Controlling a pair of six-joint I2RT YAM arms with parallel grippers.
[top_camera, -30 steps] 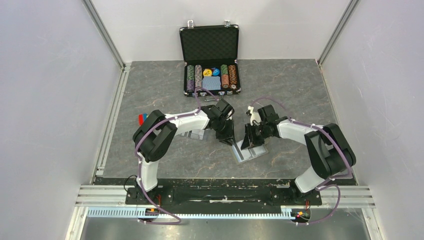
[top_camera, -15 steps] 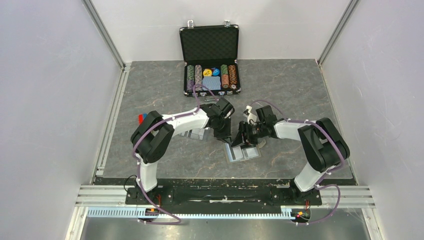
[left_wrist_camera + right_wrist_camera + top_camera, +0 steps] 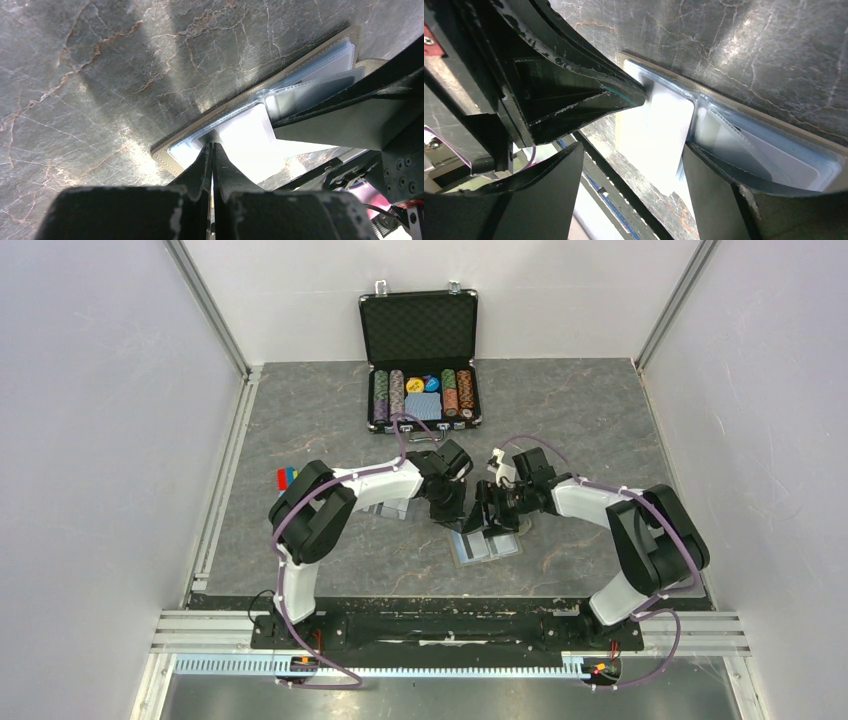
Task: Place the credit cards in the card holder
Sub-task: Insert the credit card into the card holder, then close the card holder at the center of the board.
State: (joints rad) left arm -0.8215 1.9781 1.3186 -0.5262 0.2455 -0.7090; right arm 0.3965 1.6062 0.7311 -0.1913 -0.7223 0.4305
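Note:
The card holder lies open on the table between the two arms, its taupe rim and clear sleeves showing. A white credit card sticks partway out of a sleeve at the holder's left end. My left gripper is shut, and its tips touch that card's outer edge without holding it. My right gripper stands open over the card. One of its fingers rests on the sleeves beside the card. In the top view the left gripper and right gripper almost meet above the holder.
An open black poker-chip case stands at the back of the table. A pale flat rectangle lies under the left forearm. A small red and blue item sits by the left arm's elbow.
The left gripper has shut and now sits against the card's edge. The right gripper has opened wide and risen a little over the holder. The holder has shifted slightly left.

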